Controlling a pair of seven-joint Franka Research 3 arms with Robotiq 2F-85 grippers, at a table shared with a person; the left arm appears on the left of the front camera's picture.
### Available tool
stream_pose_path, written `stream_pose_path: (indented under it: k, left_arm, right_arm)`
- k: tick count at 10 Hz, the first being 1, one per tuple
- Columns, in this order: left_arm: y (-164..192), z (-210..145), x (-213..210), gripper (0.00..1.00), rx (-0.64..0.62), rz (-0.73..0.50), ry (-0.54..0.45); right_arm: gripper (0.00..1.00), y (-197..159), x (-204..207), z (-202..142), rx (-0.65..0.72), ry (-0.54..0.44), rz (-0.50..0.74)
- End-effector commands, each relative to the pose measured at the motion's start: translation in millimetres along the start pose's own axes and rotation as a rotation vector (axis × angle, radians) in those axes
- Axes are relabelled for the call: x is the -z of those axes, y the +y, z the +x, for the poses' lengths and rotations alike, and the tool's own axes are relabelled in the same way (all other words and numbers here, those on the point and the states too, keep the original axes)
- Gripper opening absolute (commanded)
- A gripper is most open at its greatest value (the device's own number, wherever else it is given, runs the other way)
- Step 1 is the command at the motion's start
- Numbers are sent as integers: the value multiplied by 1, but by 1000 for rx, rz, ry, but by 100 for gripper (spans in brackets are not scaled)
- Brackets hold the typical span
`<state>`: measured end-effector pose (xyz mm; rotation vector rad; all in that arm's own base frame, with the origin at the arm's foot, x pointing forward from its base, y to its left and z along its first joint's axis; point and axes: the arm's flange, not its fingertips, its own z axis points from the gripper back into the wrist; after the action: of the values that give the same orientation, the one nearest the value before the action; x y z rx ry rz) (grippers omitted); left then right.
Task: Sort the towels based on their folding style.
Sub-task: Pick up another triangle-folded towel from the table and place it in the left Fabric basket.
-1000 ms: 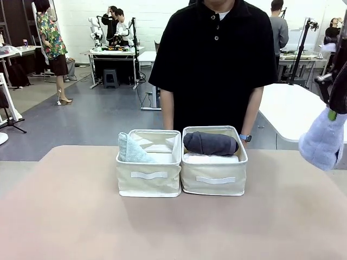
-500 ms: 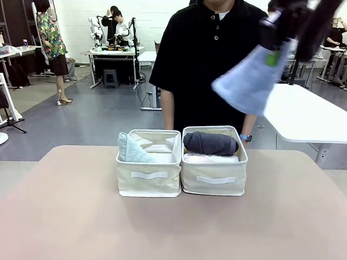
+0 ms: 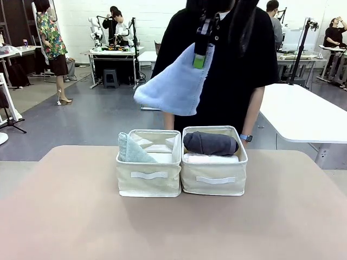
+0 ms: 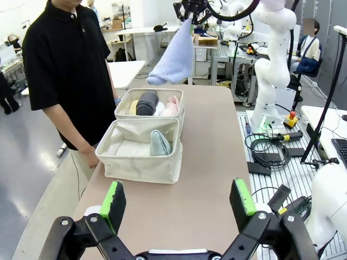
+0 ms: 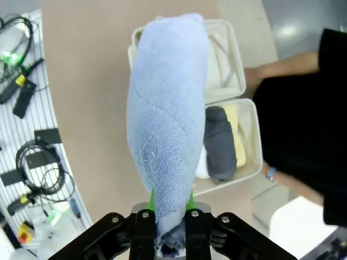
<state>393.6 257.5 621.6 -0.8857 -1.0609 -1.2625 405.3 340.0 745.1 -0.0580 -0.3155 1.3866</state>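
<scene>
Right gripper (image 5: 164, 216) pinches the blue towel (image 3: 174, 82) by its narrow tip (soft, light, hangs limp, likely to unfold), left gripper (image 4: 178, 201) spread empty.

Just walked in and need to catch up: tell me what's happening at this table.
The right gripper is shut on the light blue cone-folded towel, holding it in the air above the two cream bins. One bin holds a pale grey-green cone towel; the other holds rolled towels, the dark grey one on top. The left gripper is open and empty. A person stands behind.
</scene>
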Motion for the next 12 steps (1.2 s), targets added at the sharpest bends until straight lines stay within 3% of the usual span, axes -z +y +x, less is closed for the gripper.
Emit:
stream_pose_path:
  k: [1, 7, 9, 12]
  left_arm:
    - [-3, -1, 0, 100, 2, 11, 10]
    - [-3, -1, 0, 100, 2, 11, 10]
    - [-3, -1, 0, 100, 2, 11, 10]
    - [-3, -1, 0, 100, 2, 11, 10]
  right_arm:
    - [17, 4, -10, -9, 57, -6, -10]
    - [17, 1, -10, -6, 35, -2, -13]
    - [17, -27, 3, 28, -125, 91, -8]
    - [17, -69, 21, 67, -312, 120, -33]
